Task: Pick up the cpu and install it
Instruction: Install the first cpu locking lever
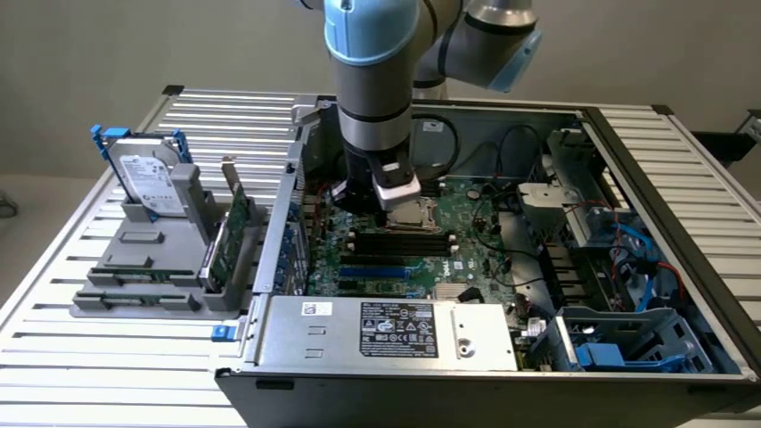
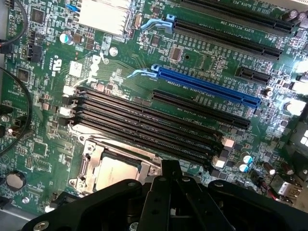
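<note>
Install step: your pincer point(image 2: 171, 168), fingers closed together, hangs right above the cpu point(image 2: 115, 172) lying in the socket point(image 2: 91, 161); seating needs checking.

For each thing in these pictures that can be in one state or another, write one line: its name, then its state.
computer case: side panel off, lying open on the table
gripper: shut, just above the socket
cpu: lying flat in the socket frame
socket: metal frame around the cpu
memory slots: empty
blue expansion slot: empty
hard drive: standing upright in the grey holder outside the case
</note>
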`<state>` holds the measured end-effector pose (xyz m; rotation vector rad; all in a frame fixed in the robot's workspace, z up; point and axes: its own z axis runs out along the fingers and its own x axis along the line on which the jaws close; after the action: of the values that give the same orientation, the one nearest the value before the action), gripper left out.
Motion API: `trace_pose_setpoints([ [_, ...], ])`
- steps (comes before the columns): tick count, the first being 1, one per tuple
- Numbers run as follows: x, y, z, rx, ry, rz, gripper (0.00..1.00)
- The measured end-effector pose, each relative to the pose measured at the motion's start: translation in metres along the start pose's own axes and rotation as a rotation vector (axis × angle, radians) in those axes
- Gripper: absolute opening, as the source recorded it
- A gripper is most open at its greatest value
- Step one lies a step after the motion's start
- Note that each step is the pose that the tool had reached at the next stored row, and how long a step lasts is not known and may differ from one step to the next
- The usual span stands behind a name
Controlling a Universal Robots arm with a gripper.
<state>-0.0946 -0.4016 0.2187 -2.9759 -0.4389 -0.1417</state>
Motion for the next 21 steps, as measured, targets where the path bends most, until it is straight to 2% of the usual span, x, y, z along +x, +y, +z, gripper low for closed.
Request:
trace_pose_setpoints([
  [6,-0.0009,0.0004,0.0045,0.0053,0.0007,0.001,0.11],
  [11,-0.0012,0.0005,0.0059,0.0094,-0.0060,0.002,0.11],
  [15,-0.0014,0.0006,0.0067,0.0151,-0.0119,0.003,0.11],
  [21,-0.0017,0.0009,0.0091,0.0241,-0.0120,0.004,0.11],
])
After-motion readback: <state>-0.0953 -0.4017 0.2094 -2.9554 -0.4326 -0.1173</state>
